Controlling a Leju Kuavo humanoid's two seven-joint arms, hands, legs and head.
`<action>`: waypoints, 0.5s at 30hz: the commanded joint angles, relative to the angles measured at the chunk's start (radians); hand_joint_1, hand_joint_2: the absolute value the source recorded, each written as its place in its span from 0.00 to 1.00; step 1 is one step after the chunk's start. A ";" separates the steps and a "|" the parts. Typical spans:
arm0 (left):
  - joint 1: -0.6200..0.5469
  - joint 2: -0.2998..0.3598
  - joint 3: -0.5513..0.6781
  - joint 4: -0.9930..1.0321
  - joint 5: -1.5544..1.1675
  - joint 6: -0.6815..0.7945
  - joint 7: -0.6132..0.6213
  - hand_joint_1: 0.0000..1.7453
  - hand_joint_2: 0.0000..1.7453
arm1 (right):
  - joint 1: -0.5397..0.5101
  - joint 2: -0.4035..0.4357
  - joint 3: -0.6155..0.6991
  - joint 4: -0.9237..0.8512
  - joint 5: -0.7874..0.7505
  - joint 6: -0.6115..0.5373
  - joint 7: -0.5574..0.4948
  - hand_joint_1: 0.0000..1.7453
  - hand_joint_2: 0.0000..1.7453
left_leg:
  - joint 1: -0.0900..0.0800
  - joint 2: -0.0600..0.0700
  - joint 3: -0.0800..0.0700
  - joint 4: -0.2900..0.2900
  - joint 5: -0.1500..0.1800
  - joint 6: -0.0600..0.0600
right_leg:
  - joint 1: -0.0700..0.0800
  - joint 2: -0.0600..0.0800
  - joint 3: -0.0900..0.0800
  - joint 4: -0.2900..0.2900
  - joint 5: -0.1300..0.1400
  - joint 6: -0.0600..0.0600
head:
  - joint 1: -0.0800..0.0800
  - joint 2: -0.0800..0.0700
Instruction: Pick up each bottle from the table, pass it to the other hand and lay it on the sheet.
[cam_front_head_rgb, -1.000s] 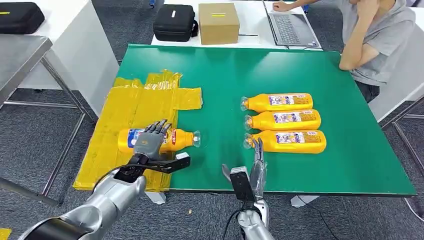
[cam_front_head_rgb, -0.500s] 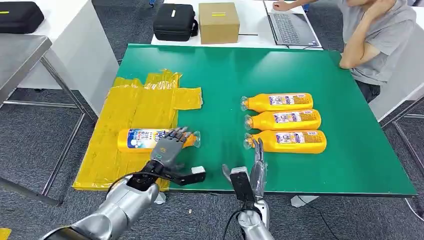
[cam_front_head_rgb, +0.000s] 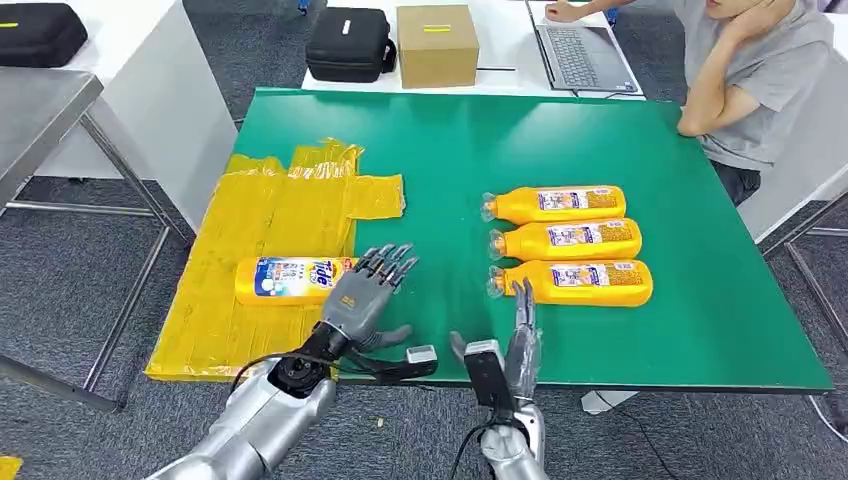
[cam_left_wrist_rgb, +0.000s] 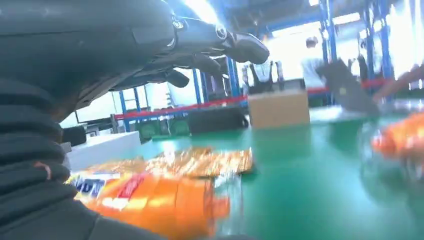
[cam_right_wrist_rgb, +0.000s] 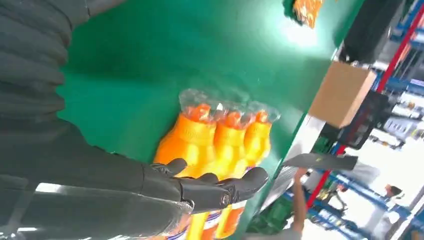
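An orange bottle (cam_front_head_rgb: 292, 279) with a blue and white label lies on the yellow sheet (cam_front_head_rgb: 270, 230); it appears close up as bottle (cam_left_wrist_rgb: 155, 202) in the left wrist view. My left hand (cam_front_head_rgb: 366, 297) hovers open over its cap end, fingers spread, holding nothing. Three more orange bottles lie side by side on the green table (cam_front_head_rgb: 600, 140): far one (cam_front_head_rgb: 555, 204), middle one (cam_front_head_rgb: 566, 240), near one (cam_front_head_rgb: 572, 283). My right hand (cam_front_head_rgb: 519, 335) stands open and flat, fingers straight, just short of the near bottle's cap. The right wrist view has the three bottles (cam_right_wrist_rgb: 225, 145) beyond its fingers (cam_right_wrist_rgb: 220, 187).
A person (cam_front_head_rgb: 745, 70) sits at the table's far right corner beside a laptop (cam_front_head_rgb: 580, 55). A cardboard box (cam_front_head_rgb: 437, 45) and a black case (cam_front_head_rgb: 348, 44) stand on the white table behind. A metal table (cam_front_head_rgb: 40, 110) is at the left.
My left hand has left the bottle lying on the sheet and slid right toward the table's middle, lifting with fingers spread. My right hand has barely shifted.
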 joint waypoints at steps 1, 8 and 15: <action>-0.001 0.030 -0.021 -0.038 0.068 0.046 -0.020 0.00 1.00 | 0.014 -0.060 0.108 -0.097 -0.125 0.000 0.000 0.00 1.00 | 0.000 0.002 0.005 0.000 -0.003 -0.002 | 0.001 0.001 0.004 0.001 -0.002 -0.002 | 0.000 0.000; -0.004 0.028 -0.007 -0.018 0.098 0.064 -0.027 0.00 1.00 | 0.041 -0.077 0.124 -0.154 -0.144 0.000 0.000 0.00 1.00 | 0.000 0.001 0.004 0.000 -0.002 -0.002 | 0.001 0.000 0.004 0.000 -0.002 -0.002 | 0.000 0.000; -0.007 0.022 0.005 0.001 0.134 0.067 -0.044 0.00 1.00 | 0.059 -0.078 0.117 -0.187 -0.136 0.000 0.000 0.00 1.00 | 0.000 0.001 0.002 0.000 -0.001 -0.001 | 0.000 0.000 0.002 0.000 -0.001 -0.001 | 0.000 0.000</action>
